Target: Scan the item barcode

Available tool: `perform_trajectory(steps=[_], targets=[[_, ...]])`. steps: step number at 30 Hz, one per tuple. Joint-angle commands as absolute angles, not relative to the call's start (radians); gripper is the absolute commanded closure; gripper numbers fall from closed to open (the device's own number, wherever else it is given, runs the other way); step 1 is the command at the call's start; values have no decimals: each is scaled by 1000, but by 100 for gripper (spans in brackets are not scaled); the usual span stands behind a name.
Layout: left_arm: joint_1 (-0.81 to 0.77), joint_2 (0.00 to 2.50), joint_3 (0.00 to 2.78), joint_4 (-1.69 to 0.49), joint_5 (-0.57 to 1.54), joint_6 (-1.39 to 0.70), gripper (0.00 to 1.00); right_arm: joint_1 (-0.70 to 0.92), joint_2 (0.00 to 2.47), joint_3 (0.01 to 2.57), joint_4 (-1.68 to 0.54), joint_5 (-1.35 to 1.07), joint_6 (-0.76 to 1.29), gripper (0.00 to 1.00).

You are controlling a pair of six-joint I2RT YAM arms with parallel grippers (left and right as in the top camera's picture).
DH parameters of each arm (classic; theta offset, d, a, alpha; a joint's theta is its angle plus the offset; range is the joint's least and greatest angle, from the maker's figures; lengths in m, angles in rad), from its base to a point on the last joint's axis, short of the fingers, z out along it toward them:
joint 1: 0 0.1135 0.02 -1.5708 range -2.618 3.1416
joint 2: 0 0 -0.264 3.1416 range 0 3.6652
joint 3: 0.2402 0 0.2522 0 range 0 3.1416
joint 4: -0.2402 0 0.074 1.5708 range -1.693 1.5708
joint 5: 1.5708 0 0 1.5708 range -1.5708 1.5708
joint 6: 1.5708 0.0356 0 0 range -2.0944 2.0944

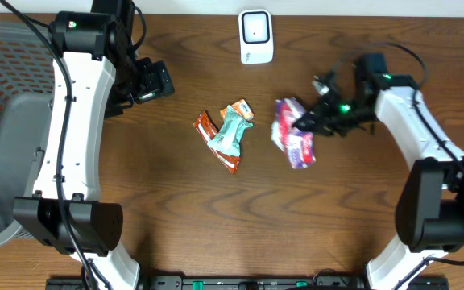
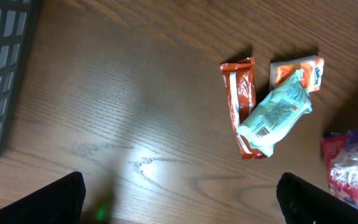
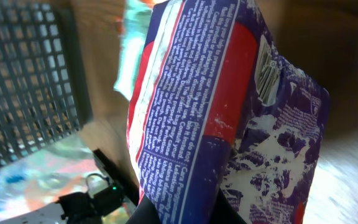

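My right gripper (image 1: 306,121) is shut on a purple and red snack packet (image 1: 293,133), held just right of the table's middle. In the right wrist view the packet (image 3: 216,106) fills the frame, pinched at its lower end between the fingers (image 3: 151,211), with a barcode-like strip (image 3: 267,68) near its top right. The white scanner (image 1: 255,36) stands at the back centre. My left gripper (image 1: 150,80) hangs open at the back left with nothing in it. In the left wrist view the left gripper (image 2: 182,205) shows only bare wood between its fingers.
A brown bar (image 1: 216,142), a mint green packet (image 1: 234,129) and an orange packet (image 1: 245,108) lie together mid-table. The left wrist view shows the bar (image 2: 240,99) and mint packet (image 2: 275,112). A grey basket (image 1: 6,121) stands at the left edge.
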State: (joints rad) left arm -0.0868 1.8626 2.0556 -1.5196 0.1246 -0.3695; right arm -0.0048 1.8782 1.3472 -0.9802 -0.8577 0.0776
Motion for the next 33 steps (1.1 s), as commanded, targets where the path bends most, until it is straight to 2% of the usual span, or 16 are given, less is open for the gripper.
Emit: perform_trajectory(steps=[1,3,5,8,12,14,17,22,29,33], targets=[[-83,1871,2057,-1525,119,-371,2,-85,1853,1293,-1002,-810,44,79],[-83,1871,2057,-1525,119,-371,2,-119,1853,1291,-1031,-682,54,65],[-83,1871,2057,-1525,119,-371,2,-150,1852,1299,-1069,-581,85,44],[-83,1871,2057,-1525,119,-371,2,-173,1852,1321,-1118,-509,85,26],[-83,1871,2057,-1525,119,-371,2,-176,1851,1353,-1166,-438,84,14],[-83,1871,2057,-1525,119,-371,2,-176,1851,1360,-1167,-416,76,5],[-83,1871,2057,-1525,119,-371,2,-176,1851,1360,-1147,-372,62,1],[-83,1871,2057,-1525,119,-371,2,-176,1851,1361,-1133,-223,78,1],[-83,1871,2057,-1525,119,-371,2,-176,1851,1362,-1134,-299,96,1],[-83,1871,2057,-1525,119,-371,2,-175,1851,1362,-1136,-368,34,1]])
